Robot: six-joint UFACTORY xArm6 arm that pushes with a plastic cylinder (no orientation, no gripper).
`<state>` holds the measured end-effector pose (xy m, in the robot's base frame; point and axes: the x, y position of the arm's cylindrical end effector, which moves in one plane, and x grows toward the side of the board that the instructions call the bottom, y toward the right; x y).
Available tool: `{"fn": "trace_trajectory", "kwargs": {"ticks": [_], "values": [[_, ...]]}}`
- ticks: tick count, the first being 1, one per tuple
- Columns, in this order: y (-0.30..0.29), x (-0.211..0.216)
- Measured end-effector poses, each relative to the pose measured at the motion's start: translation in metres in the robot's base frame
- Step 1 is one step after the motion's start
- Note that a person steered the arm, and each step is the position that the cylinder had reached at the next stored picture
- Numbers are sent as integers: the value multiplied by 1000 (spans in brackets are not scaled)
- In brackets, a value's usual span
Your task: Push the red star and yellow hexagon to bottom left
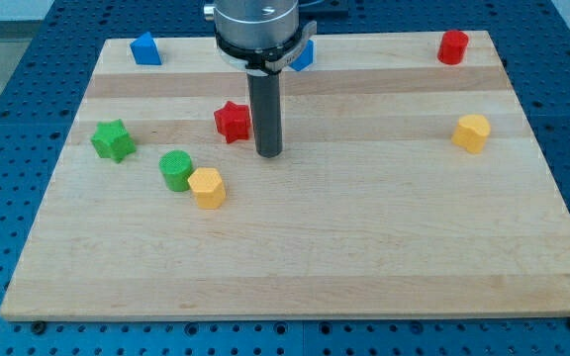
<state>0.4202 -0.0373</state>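
Wooden board (364,257) with blocks, placed relative to the red star (232,122). My tip (269,153) stands just to the view's right of the star, slightly lower, holding nothing; the rod has no jaws. The yellow hexagon (207,187) lies below the star, touching a green cylinder (176,170). A green star (113,139) sits well to the star's left.

Eight small blocks sit on the wooden tabletop (364,247). Two are red: a red star (232,122) and a red cylinder (452,46). Two are yellow, namely a yellow hexagon (207,187) and a second yellow block (471,133); two are green, a green star (113,140) and a green cylinder (175,169); and two are blue, a blue block (145,49) and a partly hidden blue block (305,54).
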Motion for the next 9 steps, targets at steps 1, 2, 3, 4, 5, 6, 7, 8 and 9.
{"fn": "trace_trajectory", "kwargs": {"ticks": [1,2,3,4,5,6,7,8,9], "values": [[12,-6],[29,-30],[29,-53],[2,-66],[-37,-69],[-60,-69],[-77,-69],[-79,-67],[-76,-65]]}}
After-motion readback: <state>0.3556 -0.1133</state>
